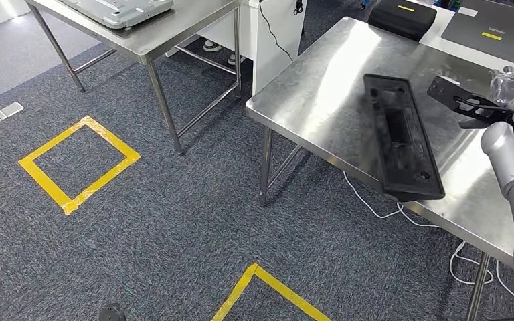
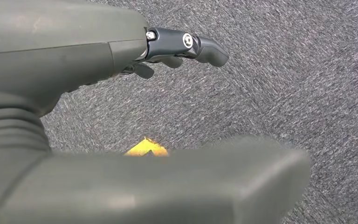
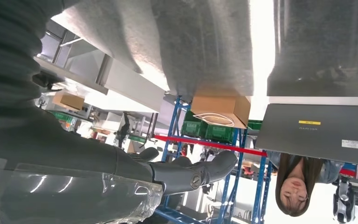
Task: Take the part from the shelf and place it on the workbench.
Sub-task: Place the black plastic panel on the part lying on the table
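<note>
Right hand [image 3: 186,175]: fingers stretched out and apart, nothing between them, so read it as released. Left hand [image 2: 177,51] hangs over the grey carpet [image 2: 284,93], fingers loosely curved, also holding nothing.

The long black plastic tray-like part [image 1: 401,137] is tilted, still settling onto the stainless steel workbench [image 1: 321,93]. Its long axis runs from the far side of the bench toward you, and the near end looks to poke just past the front edge. It sits just inboard of the right arm, with the right hand beside its far end. The right hand is clearly the nearer one; the left is well away, down by the floor.

My judgement: placement looks nearly done, and your only concern is that overhang. If you nudge, push along the long axis, away from the edge.

Hard to read:
- The part is blurred in the head view, so you can't confirm full contact with the bench.
- The right hand is cut off at the frame edge there, with something clear and glossy around it.
- A small black flat bracket [image 1: 455,97] is fixed to the right hand; it isn't a loose object on the bench.
</note>
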Robot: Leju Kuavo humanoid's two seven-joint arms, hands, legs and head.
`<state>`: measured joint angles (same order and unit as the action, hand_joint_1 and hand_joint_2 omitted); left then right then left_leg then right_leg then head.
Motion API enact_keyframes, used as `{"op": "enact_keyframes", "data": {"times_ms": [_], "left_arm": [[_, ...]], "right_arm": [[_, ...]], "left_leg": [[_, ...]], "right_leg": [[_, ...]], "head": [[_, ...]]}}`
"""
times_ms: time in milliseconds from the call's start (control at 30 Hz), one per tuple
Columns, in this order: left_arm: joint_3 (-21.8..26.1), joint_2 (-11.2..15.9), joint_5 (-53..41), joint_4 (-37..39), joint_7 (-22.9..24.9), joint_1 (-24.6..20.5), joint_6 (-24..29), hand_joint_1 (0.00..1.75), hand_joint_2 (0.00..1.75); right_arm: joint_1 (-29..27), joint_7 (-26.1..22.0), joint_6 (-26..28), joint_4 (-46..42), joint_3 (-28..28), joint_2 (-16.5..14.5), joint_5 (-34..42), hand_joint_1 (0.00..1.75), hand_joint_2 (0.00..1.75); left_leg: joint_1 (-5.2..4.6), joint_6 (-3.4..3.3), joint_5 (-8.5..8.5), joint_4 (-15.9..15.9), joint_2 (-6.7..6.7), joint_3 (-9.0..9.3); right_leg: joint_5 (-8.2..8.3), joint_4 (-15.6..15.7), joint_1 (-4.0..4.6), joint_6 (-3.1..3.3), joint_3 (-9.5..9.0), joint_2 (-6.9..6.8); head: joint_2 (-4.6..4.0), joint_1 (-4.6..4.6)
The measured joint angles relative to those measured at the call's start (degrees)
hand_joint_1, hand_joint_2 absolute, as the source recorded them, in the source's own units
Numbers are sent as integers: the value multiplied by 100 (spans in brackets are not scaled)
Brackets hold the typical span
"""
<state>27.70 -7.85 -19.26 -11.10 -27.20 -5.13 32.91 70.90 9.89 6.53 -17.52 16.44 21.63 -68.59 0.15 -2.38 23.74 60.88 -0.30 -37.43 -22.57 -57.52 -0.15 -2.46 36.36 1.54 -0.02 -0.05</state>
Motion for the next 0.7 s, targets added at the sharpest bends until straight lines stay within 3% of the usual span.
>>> {"op": "enact_keyframes", "data": {"times_ms": [700], "left_arm": [[-1,0,-12,4,284,26,-134,0,0]], "right_arm": [[-8,26,-118,48,-5,-45,-89,0,175]], "left_leg": [[0,0,0,0,0,-1]], "right_leg": [[0,0,0,0,2,0]], "head": [[0,0]]}}
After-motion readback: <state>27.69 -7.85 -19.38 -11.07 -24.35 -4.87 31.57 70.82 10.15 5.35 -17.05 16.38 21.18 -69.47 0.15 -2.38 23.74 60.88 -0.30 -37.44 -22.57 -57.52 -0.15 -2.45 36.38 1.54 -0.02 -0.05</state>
